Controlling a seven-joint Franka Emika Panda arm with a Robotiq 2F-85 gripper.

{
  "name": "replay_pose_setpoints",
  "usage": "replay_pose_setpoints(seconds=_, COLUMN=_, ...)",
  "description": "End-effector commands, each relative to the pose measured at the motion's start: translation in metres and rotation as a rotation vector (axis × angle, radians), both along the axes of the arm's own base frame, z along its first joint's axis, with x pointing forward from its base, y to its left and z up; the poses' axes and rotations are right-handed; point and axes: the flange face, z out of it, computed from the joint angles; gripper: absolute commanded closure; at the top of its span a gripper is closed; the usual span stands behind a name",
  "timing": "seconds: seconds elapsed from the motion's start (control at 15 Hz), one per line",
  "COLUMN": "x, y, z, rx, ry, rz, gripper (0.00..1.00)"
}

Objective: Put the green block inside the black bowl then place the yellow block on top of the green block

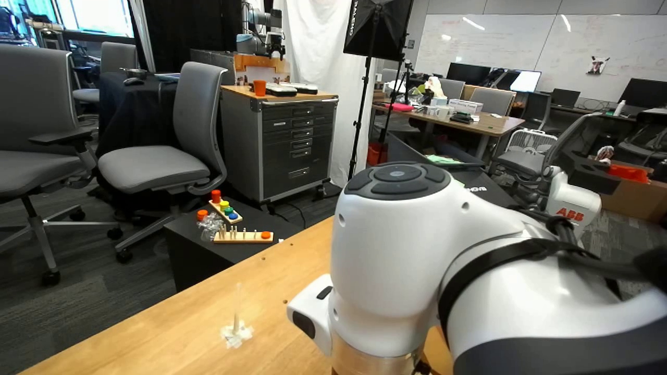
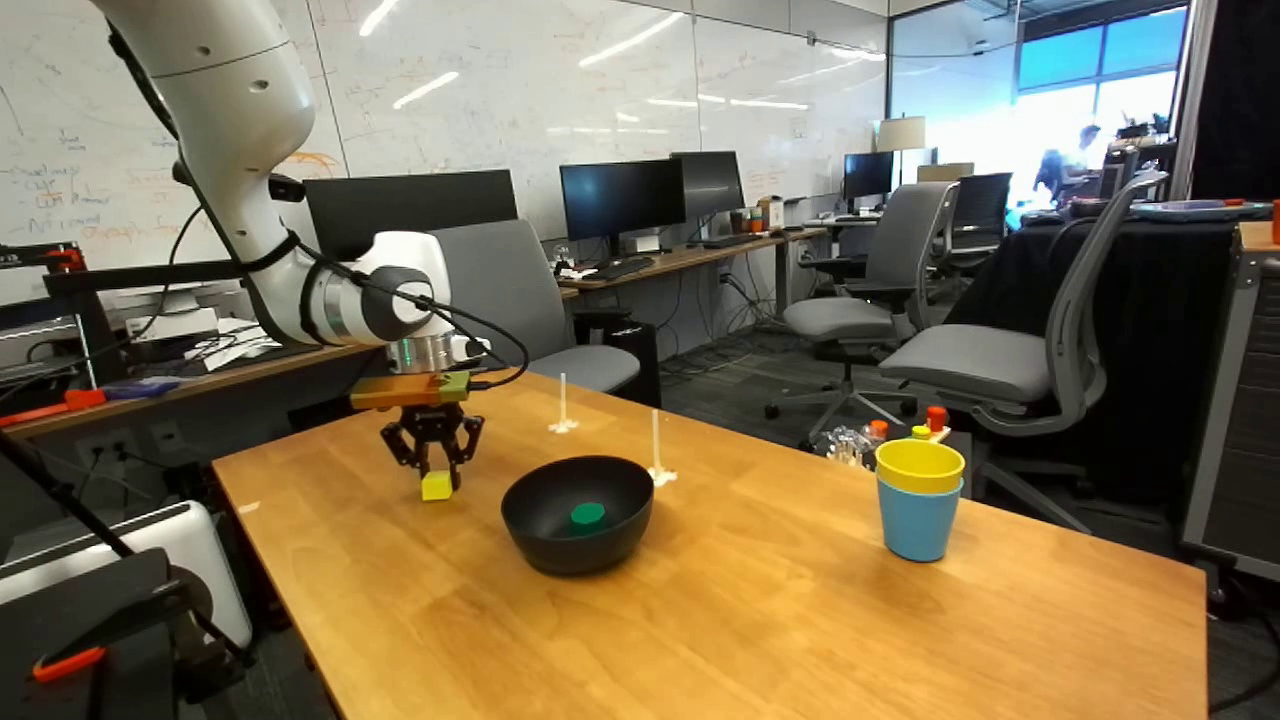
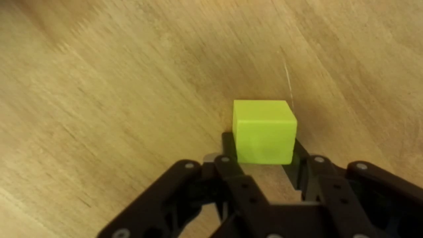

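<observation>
A whiteboard (image 2: 500, 80) spans the background behind a wooden table (image 2: 800, 620) in an exterior view, and the black bowl (image 2: 575, 555) stands on that table with the green block (image 2: 588, 515) resting inside it. To the left of the bowl there, near it but apart, the gripper (image 2: 440, 480) points down, its fingers (image 3: 228, 145) pinching the yellow block (image 3: 265, 138). In the wrist view the yellow block sits between the two fingers, one against each of two opposite sides, with part of it reaching past their ends; I cannot tell whether its underside touches the table. Two pale upright sticks (image 2: 656, 445) stand behind the bowl, and a yellow cup (image 2: 920, 478) set in a blue cup (image 2: 918, 525) stands well apart to the bowl's right.
</observation>
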Motion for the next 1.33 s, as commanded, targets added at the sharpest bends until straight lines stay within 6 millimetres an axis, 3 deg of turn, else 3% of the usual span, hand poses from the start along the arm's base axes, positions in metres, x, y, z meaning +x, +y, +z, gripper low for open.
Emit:
replay_pose_setpoints(seconds=0.0, x=0.005, y=-0.001, z=0.004, rx=0.004, ry=-0.008, rz=-0.011, gripper=0.86)
replay_pose_setpoints(seconds=0.27, x=0.009, y=-0.018, z=0.03, rx=0.006, ry=-0.037, rz=-0.041, gripper=0.86)
replay_pose_setpoints(seconds=0.67, x=0.013, y=-0.067, z=0.107, rx=0.008, ry=-0.135, rz=-0.119, gripper=0.86)
replay_pose_setpoints(seconds=0.93, x=0.015, y=-0.126, z=0.152, rx=-0.039, ry=-0.21, rz=-0.209, gripper=0.86)
replay_pose_setpoints(seconds=1.27, x=0.03, y=-0.216, z=0.173, rx=-0.045, ry=-0.253, rz=-0.36, gripper=0.86)
